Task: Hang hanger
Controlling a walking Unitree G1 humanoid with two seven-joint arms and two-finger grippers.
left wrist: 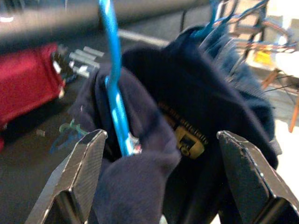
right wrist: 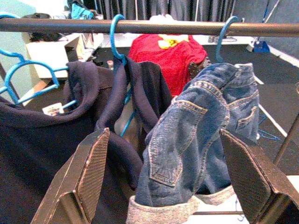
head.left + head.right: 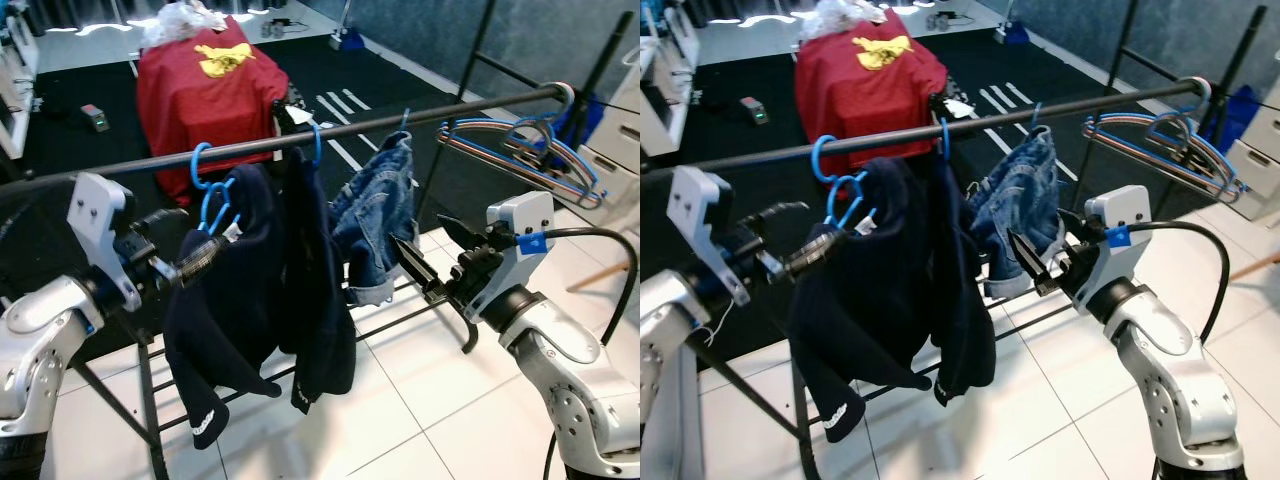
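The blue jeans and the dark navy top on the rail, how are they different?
The faded blue denim jeans look stiff and bunched; the dark navy top is soft and hangs lower. The jeans hang nearer the right gripper, the navy top by the left gripper. Both hang on blue hangers from the black rail.

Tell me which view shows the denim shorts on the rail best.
The right wrist view: the denim shorts hang close and central between the open right claw fingers. Both eye views show them smaller, beside the navy garments; the left wrist view barely does.
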